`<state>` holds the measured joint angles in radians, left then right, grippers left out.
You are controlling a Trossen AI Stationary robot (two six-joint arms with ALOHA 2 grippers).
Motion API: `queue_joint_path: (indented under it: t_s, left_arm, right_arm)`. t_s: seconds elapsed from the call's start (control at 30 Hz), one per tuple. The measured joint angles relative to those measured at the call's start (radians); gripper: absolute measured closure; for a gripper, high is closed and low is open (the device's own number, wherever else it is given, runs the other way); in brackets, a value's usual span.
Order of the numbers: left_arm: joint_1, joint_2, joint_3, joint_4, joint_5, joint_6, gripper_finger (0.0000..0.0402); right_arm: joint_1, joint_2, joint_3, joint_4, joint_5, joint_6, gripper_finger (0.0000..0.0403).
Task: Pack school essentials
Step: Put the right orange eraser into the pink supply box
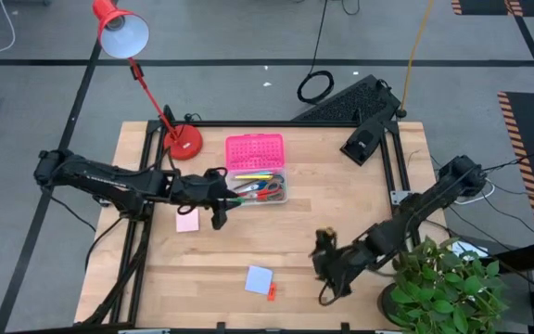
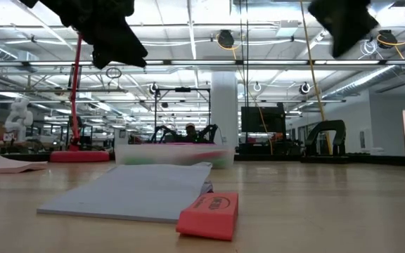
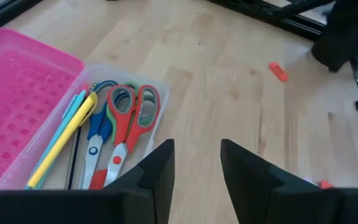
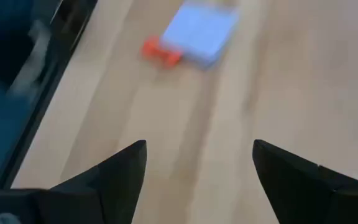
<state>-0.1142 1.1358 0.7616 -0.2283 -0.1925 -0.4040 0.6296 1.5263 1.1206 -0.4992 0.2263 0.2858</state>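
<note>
left tool: fingers slightly apart, empty, just beside clear box | box: red-handled scissors, blue-handled scissors, yellow pencil inside | right tool: fingers wide apart, empty, well apart from box | blue note pad, red eraser touching it, on table far from box | pink note pad near box

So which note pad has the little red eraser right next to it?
The blue note pad; the red eraser touches its corner. The pink note pad has none.

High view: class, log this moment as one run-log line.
left gripper: open, empty, beside clear box | right gripper: open, empty | in box: scissors, pencils | loose: blue pad, red eraser, pink pad
</note>
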Motion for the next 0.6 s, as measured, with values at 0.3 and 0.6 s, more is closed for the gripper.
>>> queue_joint_path:
  t_s: [0.3,0.6]
  left_arm:
    - [0.0,0.0,0.0,0.003,0.0,-0.009,0.027]
    - [0.0,0.0,0.0,0.024,0.0,-0.012,0.027]
  right_arm:
    - [0.0,0.054,-0.021,-0.145,-0.146,-0.076,0.0156]
    - [0.0,0.031,-0.197,-0.078,-0.244,-0.143,0.0163]
